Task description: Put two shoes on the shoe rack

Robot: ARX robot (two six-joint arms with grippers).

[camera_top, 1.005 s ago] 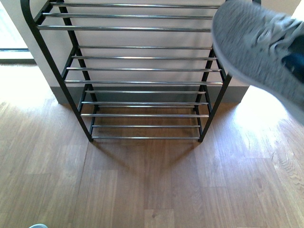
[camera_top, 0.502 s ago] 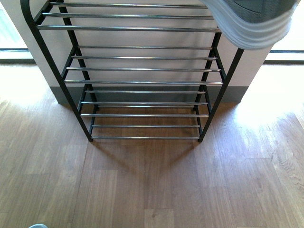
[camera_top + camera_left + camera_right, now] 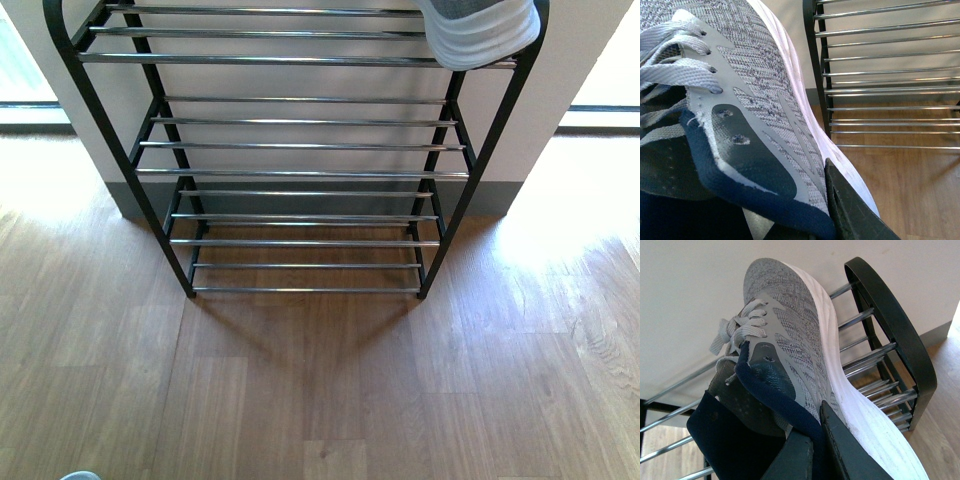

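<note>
Right gripper (image 3: 815,424) is clamped on the heel collar of a grey sneaker (image 3: 790,330), with one finger inside and one outside against the white sole. The sneaker is at the right front corner of the rack (image 3: 300,146) top shelf, toe pointing at the wall. I can't tell if it touches the bars. Left gripper (image 3: 815,207) is pinched on the second sneaker (image 3: 755,90) at the collar, holding it beside a rack side post, over the wood floor (image 3: 320,400).
</note>
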